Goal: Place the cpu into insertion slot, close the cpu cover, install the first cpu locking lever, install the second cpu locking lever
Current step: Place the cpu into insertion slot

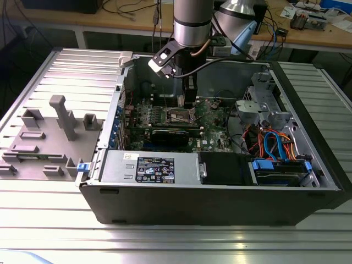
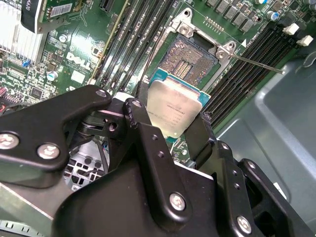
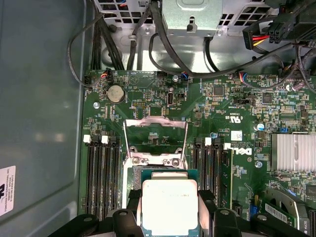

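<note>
In the second wrist view the black gripper [image 2: 173,121] clamps the flat silver-topped square cpu [image 2: 174,106] by opposite edges, just short of the dark silver-rimmed insertion slot [image 2: 190,58], which lies open ahead.

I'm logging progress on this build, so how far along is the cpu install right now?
Nothing is finished yet. In hand: the gripper is shut on the cpu, holding it over the motherboard close to the insertion slot, whose contacts are bare. Left: seating the cpu, closing the cpu cover, which stands open, and fastening the locking levers.
</note>
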{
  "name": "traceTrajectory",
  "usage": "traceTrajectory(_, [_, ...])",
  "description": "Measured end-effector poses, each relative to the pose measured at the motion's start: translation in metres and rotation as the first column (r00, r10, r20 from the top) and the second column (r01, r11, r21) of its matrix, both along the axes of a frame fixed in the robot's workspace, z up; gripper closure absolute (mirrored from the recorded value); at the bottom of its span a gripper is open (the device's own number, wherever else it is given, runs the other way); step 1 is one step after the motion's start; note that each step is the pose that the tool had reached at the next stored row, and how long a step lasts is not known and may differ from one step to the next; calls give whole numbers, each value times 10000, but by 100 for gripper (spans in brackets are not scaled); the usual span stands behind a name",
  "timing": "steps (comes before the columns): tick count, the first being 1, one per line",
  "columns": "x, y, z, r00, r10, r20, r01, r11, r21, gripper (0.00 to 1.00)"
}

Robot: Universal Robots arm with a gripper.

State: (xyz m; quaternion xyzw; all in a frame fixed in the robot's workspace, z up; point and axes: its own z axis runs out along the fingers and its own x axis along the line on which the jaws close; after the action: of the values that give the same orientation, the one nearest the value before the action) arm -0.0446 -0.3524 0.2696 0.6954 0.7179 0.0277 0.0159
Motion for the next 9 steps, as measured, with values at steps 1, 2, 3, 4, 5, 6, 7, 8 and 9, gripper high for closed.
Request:
traceTrajectory(1, [0,0,0,10000,0,0,0,10000,0,46])
traceTrajectory(2, [0,1,-2,10000,0,1,0,10000,-8,46])
traceTrajectory(3, [-1,0,-10,10000,0,1,0,10000,-33,46])
traceTrajectory(4, [-2,5,-61,10000,0,1,0,10000,-46,46])
traceTrajectory(5, [-4,10,-88,10000,0,1,0,10000,-47,46])
traceTrajectory(6, [-4,16,-104,10000,1,1,-1,10000,-47,46])
traceTrajectory(7, [-5,28,-125,10000,2,0,-2,10000,-50,46])
traceTrajectory(8, [-9,39,-142,10000,1,-1,-1,10000,-55,46])
traceTrajectory(9, [-21,50,-160,10000,2,0,-2,10000,-62,46])
